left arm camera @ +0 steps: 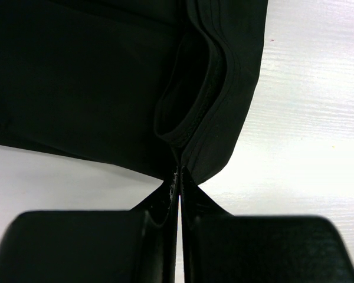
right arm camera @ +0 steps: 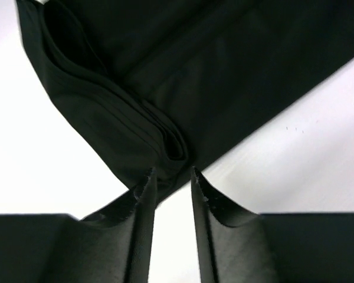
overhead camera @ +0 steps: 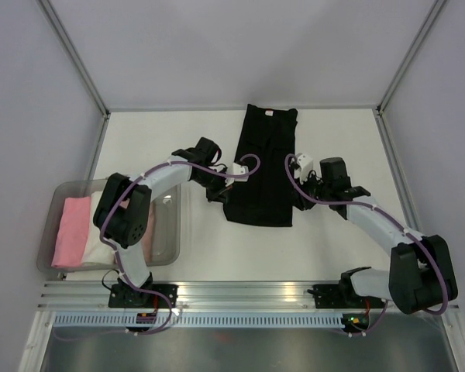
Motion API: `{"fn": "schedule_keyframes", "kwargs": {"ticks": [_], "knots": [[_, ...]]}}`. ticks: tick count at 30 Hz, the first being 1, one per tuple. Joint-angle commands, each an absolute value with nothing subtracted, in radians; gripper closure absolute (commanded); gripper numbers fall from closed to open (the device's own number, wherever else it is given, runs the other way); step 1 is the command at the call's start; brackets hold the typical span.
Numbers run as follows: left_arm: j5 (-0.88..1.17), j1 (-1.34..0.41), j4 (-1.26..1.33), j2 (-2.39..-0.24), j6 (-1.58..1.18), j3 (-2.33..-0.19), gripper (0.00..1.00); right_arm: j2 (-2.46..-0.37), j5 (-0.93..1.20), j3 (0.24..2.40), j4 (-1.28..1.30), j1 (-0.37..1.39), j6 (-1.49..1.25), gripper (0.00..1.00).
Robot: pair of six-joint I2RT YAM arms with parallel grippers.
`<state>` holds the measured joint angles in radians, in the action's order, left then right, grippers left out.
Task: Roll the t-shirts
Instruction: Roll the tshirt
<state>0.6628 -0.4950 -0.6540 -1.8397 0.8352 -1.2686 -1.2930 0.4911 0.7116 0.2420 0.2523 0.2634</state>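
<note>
- Pinching black cloth, your left claw has its fingers pressed together on a thin edge of the black t-shirt, which draws to a point at the tips.
- Your right claw stands spread. The stacked fold of the shirt's right edge lies at its tips, not clamped.
- The shirt lies folded into a long strip at the middle of the counter, collar end far and hem end near. Both claws sit towards its near end, one on each side.
- Judge it light, limp and a little slippery: the layers will slide apart, so take every layer at each near corner together and pull evenly.
- At the near left, the clear bin holds a pink roll and a white roll, well apart from the shirt. Nothing on the counter appears to block the strip.
</note>
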Motion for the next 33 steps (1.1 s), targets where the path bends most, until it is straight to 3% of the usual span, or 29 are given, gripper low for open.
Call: {"fn": "schedule_keyframes", "kwargs": {"ticks": [1, 5, 9, 13, 15, 16, 22, 33], "knots": [[0.666, -0.492, -0.658, -1.859, 0.787, -1.301, 0.98, -1.258, 0.531, 0.703, 0.171, 0.294, 0.137, 0.68], [0.647, -0.494, -0.660, -1.874, 0.761, -1.322, 0.98, -1.307, 0.535, 0.664, 0.072, 0.403, 0.004, 0.75], [0.638, -0.492, -0.661, -1.876, 0.753, -1.325, 0.98, -1.376, 0.462, 0.686, 0.057, 0.403, -0.057, 0.78], [0.627, -0.492, -0.661, -1.876, 0.743, -1.324, 0.98, -1.436, 0.439, 0.744, 0.097, 0.400, -0.123, 0.73], [0.620, -0.492, -0.661, -1.881, 0.733, -1.327, 0.98, -1.416, 0.413, 0.736, 0.072, 0.400, -0.161, 0.69], [0.618, -0.492, -0.661, -1.882, 0.720, -1.328, 0.98, -1.398, 0.390, 0.720, 0.063, 0.400, -0.207, 0.63], [0.617, -0.494, -0.661, -1.896, 0.672, -1.342, 0.98, -1.339, 0.203, 0.673, 0.107, 0.385, -0.314, 0.53], [0.612, -0.492, -0.663, -1.890, 0.673, -1.332, 0.98, -1.419, 0.166, 0.655, 0.114, 0.385, -0.321, 0.52]]}}
